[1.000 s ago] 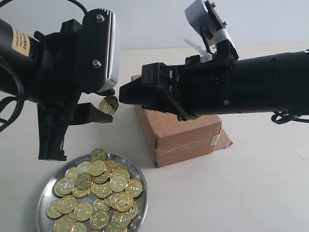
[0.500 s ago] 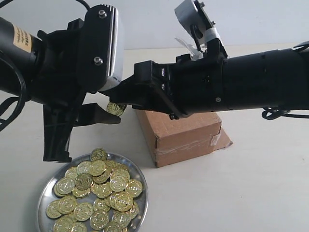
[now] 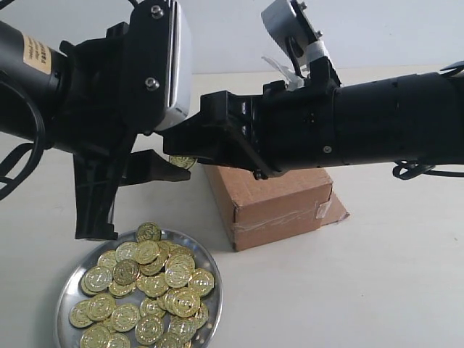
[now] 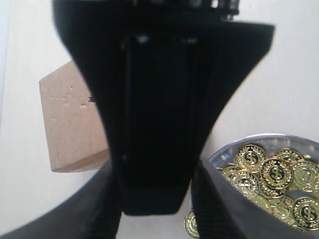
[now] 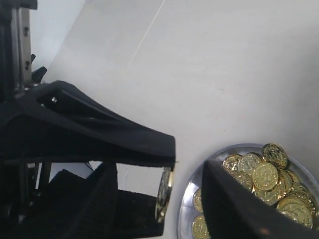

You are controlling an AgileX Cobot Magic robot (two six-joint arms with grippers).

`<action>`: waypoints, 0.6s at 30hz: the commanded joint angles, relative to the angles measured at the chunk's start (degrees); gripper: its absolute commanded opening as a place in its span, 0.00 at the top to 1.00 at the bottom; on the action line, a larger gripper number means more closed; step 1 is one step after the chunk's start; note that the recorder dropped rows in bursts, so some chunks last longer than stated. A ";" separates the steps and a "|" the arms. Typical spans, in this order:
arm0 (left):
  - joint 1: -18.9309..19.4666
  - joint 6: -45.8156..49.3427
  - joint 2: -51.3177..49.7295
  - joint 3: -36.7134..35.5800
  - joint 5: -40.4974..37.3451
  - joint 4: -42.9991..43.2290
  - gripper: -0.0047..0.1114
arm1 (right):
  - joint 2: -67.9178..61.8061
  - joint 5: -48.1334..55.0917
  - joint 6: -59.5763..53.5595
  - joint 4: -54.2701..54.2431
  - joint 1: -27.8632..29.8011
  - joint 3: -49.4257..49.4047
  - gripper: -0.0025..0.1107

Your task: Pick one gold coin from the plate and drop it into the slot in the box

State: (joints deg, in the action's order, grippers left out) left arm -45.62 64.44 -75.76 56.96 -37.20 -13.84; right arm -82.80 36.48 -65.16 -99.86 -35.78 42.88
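One gold coin (image 3: 183,162) hangs in the air left of the box, with my left gripper (image 3: 176,167) shut on it. In the right wrist view the coin (image 5: 164,193) is edge-on, pinched between the left gripper's two black fingers. My right gripper (image 3: 180,143) is open, and its fingers (image 5: 234,209) stand either side of the coin without touching it. The silver plate (image 3: 67,281) of coins lies below. The brown box (image 3: 279,204) sits behind, under the right arm, which hides the slot. Only a small dark mark (image 4: 91,99) shows on the box top.
The two arms meet above the pale table (image 3: 377,290), in front of a white wall. The plate's rim (image 4: 259,137) and several coins show past the left gripper's finger. The right gripper's black body (image 4: 154,124) fills the middle of the left wrist view.
The right gripper moved left to the coin, then stayed still. The left gripper carried the coin right and slightly up, in under the right gripper's tip. The coin now looks tilted flatter.
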 commanded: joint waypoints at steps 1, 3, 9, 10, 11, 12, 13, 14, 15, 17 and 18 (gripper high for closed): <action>-0.40 0.02 0.67 -0.07 0.96 -0.26 0.64 | -0.26 0.78 0.00 -0.08 -0.18 0.44 0.69; -0.40 0.02 0.67 -0.07 0.96 -0.26 0.64 | -0.26 0.78 0.43 -0.08 -0.18 0.44 0.84; -0.40 0.02 0.67 -0.07 1.08 -0.06 0.63 | -0.26 1.00 0.43 -0.08 -0.18 0.44 0.98; -0.40 0.02 0.67 -0.07 1.08 -0.06 0.62 | -0.26 1.00 0.43 -0.08 -0.18 0.44 0.98; -0.40 0.02 0.67 -0.07 1.08 -0.06 0.57 | -0.26 1.00 0.43 -0.08 -0.18 0.44 0.98; -0.40 0.02 0.67 -0.07 1.31 -0.06 0.51 | -0.26 1.00 0.43 -0.08 -0.18 0.44 0.98; -0.40 0.02 0.67 -0.07 1.42 0.32 0.41 | -0.26 0.79 0.43 -0.08 -0.18 0.44 0.98; -0.40 -0.53 0.67 -0.07 1.40 1.62 0.35 | -0.26 0.29 0.43 -0.08 -0.18 0.44 0.98; -0.25 -1.56 0.67 -0.07 1.40 3.46 0.32 | -0.26 -0.46 0.43 -0.08 -0.18 0.44 0.98; -0.17 -6.45 1.04 -0.07 1.10 8.19 0.31 | -0.26 -3.11 0.43 -0.08 -0.18 0.53 0.98; -0.17 -9.54 1.30 -0.07 0.59 11.39 0.31 | -0.26 -5.34 0.43 -0.08 -0.18 0.75 0.98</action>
State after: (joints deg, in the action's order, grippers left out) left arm -45.62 61.26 -75.44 56.96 -36.29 -8.75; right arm -82.80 34.98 -63.86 -100.37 -35.78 42.88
